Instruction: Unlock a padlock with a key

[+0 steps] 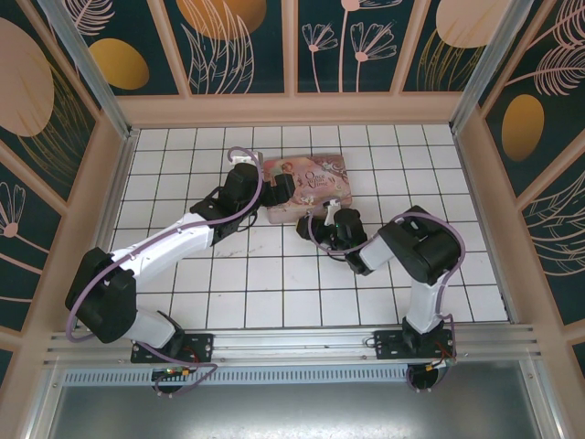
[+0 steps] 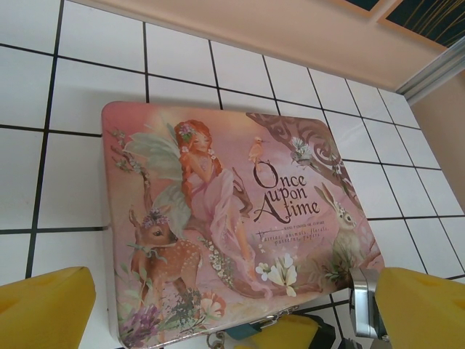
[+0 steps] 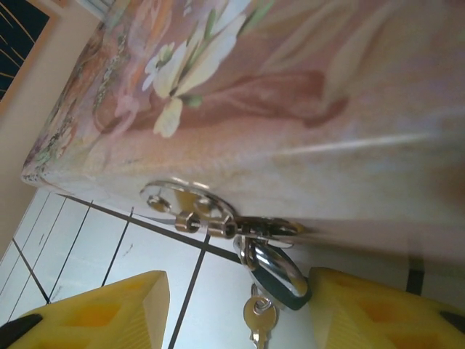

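Observation:
The padlock (image 3: 278, 291) hangs by its silvery shackle from the metal hasp (image 3: 192, 207) on the front edge of the pink picture tin (image 3: 290, 94). A small brassy key (image 3: 260, 321) dangles under it on a ring, blade pointing down. My right gripper (image 3: 238, 285) is open, its yellow fingers on either side of the lock. The lock sits right against the right-hand finger (image 3: 378, 313). My left gripper (image 2: 232, 294) hangs open above the near part of the tin lid (image 2: 218, 182). There the padlock's blue body (image 2: 241, 331) peeks out at the tin's edge.
The tin (image 1: 306, 187) lies mid-floor on white tiles, with my left gripper (image 1: 268, 189) at its left end and my right gripper (image 1: 331, 222) at its front edge. Beige frame walls (image 1: 292, 108) enclose the floor on three sides.

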Robot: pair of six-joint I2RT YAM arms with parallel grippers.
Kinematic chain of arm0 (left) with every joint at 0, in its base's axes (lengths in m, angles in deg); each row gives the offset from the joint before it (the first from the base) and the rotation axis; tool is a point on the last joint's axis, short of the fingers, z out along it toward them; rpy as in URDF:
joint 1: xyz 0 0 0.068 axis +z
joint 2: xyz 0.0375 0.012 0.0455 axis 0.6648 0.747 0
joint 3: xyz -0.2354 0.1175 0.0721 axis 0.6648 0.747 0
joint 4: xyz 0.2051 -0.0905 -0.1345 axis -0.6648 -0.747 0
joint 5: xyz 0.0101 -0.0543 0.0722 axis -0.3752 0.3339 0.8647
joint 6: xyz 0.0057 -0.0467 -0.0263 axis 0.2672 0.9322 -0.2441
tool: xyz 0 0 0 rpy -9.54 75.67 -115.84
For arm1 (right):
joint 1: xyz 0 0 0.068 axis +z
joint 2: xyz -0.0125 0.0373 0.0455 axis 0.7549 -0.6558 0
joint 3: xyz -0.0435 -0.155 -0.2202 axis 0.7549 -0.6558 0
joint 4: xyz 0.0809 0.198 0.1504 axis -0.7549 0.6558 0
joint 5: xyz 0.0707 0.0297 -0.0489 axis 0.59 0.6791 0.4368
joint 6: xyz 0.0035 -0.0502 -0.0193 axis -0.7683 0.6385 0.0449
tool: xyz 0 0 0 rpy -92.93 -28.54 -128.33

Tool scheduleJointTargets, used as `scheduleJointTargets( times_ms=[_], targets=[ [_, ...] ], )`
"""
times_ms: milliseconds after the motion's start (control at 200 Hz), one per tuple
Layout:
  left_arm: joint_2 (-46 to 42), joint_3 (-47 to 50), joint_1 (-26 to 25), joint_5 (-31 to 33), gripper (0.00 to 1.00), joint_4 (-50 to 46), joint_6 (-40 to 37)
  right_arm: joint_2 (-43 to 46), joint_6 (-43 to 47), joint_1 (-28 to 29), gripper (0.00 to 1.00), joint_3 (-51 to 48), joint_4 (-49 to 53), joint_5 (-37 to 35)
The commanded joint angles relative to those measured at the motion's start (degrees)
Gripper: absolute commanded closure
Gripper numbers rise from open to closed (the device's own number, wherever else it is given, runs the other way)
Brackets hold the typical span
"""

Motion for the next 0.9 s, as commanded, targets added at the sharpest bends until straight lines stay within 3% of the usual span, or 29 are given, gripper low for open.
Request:
scheduleJointTargets(
  times_ms=[0,195,315,490,896],
  targets=[
    [-0.3,0.1,0.3,-0.8,0.02,1.5,0.5,-2.7,-2.1,0.2,0.47,0.6,-0.2,-0.8],
    [-0.1,0.0,0.4,-0.9,0.01,1.6,0.7,-4.1,-2.6,0.4,0.56,0.7,-1.3,-0.9],
    [-0.1,-0.4,0.4,-1.0,0.01,1.7,0.8,-4.0,-2.5,0.4,0.7,0.2,-1.4,-0.5],
    [-0.4,-1.0,0.4,-1.2,0.02,1.3,0.7,-2.5,-1.4,0.3,1.0,-1.2,0.3,0.1],
    [-2.4,-0.6,0.4,-2.8,0.01,-1.7,-1.3,9.4,5.1,0.1,1.0,-5.6,14.6,3.6]
  ],
)
